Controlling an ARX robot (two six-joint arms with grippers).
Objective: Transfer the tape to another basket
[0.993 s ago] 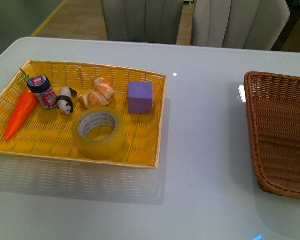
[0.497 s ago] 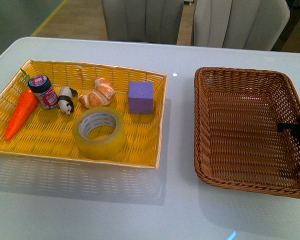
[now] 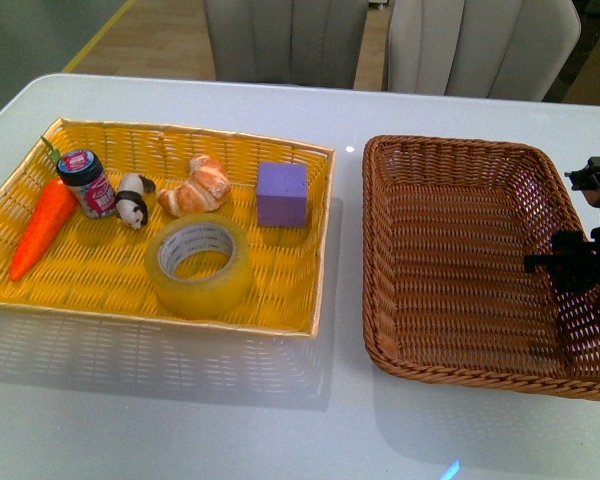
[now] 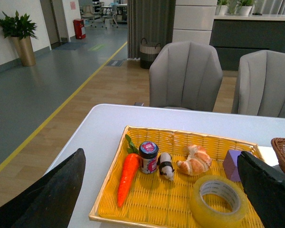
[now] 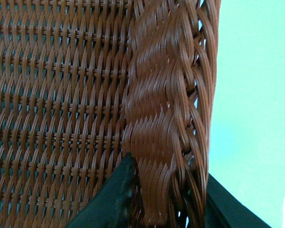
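The tape [image 3: 200,265], a wide yellowish translucent roll with a white printed core, lies flat near the front edge of the yellow tray [image 3: 100,305]; it also shows in the left wrist view [image 4: 218,201]. The dark brown wicker basket [image 3: 460,250] sits empty on the white table, right of the tray. My right gripper [image 3: 580,262] is shut on the basket's right rim; the right wrist view shows the braided rim [image 5: 166,118] between its jaws [image 5: 166,199]. My left gripper [image 4: 161,190] is open and empty, held up in front of the tray; it is out of the front view.
The tray also holds an orange toy carrot [image 3: 40,228], a small jar [image 3: 86,183], a panda figure [image 3: 131,201], a croissant [image 3: 195,186] and a purple cube [image 3: 281,194]. Two grey chairs [image 3: 380,40] stand behind the table.
The brown basket has slid left across the table toward the yellow tray, with my right gripper on its right rim coming into view. The tape and tray items have not moved.
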